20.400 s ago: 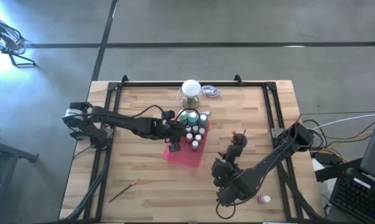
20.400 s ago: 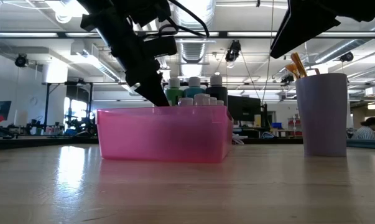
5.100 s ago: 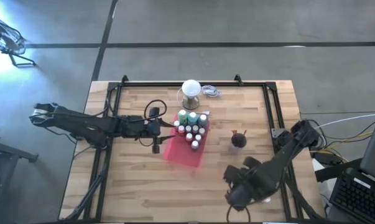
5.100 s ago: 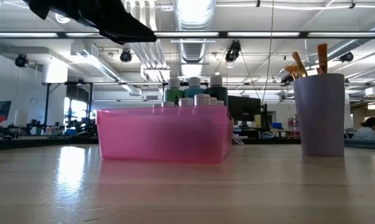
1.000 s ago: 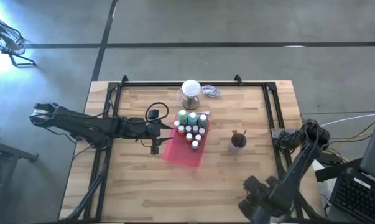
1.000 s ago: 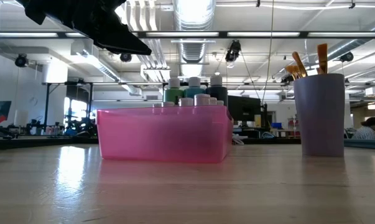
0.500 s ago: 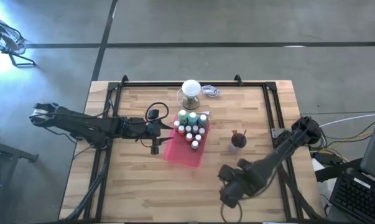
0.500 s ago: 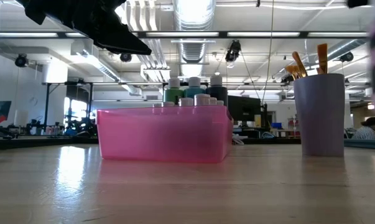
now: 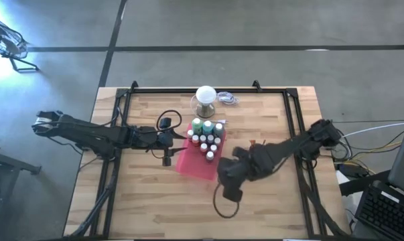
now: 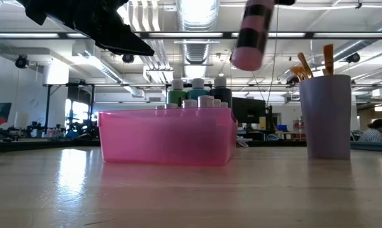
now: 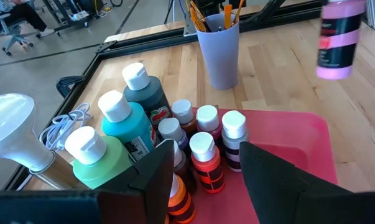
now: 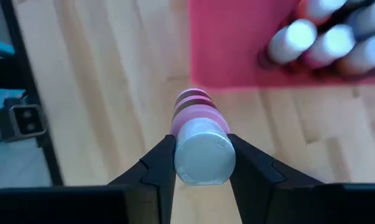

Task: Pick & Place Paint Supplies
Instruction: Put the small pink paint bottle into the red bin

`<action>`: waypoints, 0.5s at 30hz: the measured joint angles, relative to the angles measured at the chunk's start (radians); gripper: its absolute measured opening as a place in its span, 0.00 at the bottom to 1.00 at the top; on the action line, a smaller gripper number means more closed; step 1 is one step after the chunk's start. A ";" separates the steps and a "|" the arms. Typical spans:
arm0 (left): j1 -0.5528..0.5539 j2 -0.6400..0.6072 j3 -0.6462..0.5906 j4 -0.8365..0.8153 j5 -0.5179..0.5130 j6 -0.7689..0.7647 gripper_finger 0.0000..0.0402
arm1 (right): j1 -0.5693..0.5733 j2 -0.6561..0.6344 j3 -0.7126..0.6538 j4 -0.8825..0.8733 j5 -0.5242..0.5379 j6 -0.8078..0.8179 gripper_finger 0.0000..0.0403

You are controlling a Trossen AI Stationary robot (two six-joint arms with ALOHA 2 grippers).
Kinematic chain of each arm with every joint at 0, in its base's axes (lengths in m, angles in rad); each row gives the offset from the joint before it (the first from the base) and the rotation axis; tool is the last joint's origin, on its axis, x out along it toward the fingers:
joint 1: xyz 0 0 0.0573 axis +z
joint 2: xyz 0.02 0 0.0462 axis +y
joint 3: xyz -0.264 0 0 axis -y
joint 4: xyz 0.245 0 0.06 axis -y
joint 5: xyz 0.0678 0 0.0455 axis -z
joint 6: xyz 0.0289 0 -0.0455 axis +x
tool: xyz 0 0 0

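Note:
My right gripper is shut on a small pink bottle with a white cap, high above the wood beside the pink tray. The tray holds several white-capped bottles, among them a teal one and a green one, all standing on their bases. A purple cup holding brown-handled brushes stands to the tray's right. My left gripper hovers open over the tray's left side, touching nothing. My right gripper pinches the pink bottle at its white cap end between its two fingers. The fingers come from above, pointing steeply down. The bottle hangs below them, cap up and slightly tilted, its pink bottom clear of the table and the tray.
A white ball-topped clear stand and a coil of white cord sit at the far edge behind the tray. The table's black frame rail runs along the right side. Bare wood lies at the near left.
My right gripper has swung from the table's near right corner toward the left and far side, up to the pink tray, rising and rolling about its own axis, with the pink bottle kept in its hold. In the low view the bottle has come in from the right, past the cup.

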 joint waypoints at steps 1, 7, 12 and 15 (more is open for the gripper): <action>0.000 0.000 0.000 0.000 0.000 0.000 0.46 | -0.016 0.000 0.001 0.005 0.000 -0.024 0.28; 0.000 0.000 0.000 0.000 0.000 0.006 0.46 | -0.089 0.000 -0.002 0.013 0.000 -0.122 0.28; 0.000 0.000 0.000 0.000 0.000 0.006 0.46 | -0.119 0.000 -0.003 0.080 -0.003 -0.185 0.28; 0.000 0.000 0.000 0.000 0.000 0.007 0.46 | -0.128 0.000 -0.003 0.097 -0.003 -0.218 0.28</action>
